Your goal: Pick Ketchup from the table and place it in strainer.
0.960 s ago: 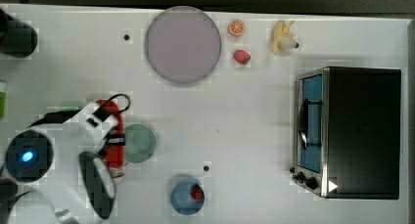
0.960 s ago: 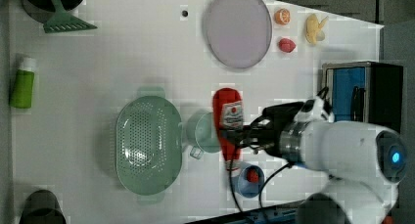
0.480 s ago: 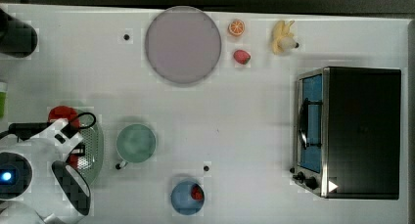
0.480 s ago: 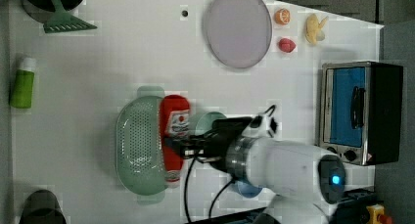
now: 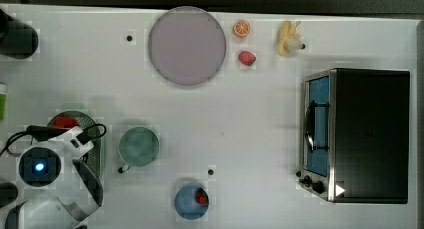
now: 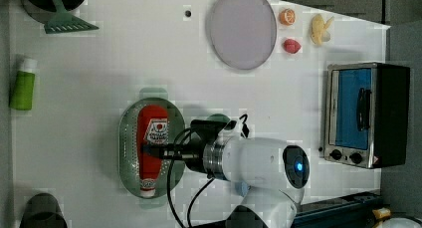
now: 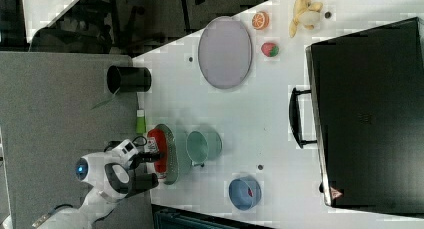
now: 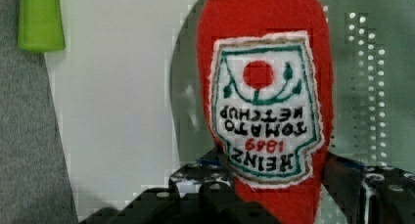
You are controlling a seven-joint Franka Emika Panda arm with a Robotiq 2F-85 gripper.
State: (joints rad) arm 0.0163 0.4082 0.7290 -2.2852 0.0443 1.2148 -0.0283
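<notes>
Left view puts the ketchup (image 6: 152, 143) lengthwise in the strainer (image 6: 127, 138), inside its rim, with the gripper (image 6: 149, 151) straddling the bottle's middle. Wrist view has a finger (image 8: 195, 177) at each side of the bottle; whether they pinch it, I cannot tell. Bare table (image 6: 99, 78) lies beyond the strainer; the mug (image 5: 139, 146) sits just beside it.

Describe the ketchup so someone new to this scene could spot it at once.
Start at the black toaster oven on the left view's right, then cross the white table past the round green mug to the pale green oval strainer. The ketchup lies lengthwise in it: a red bottle with a white printed label, far bigger than the strawberry by the lilac plate.
</notes>
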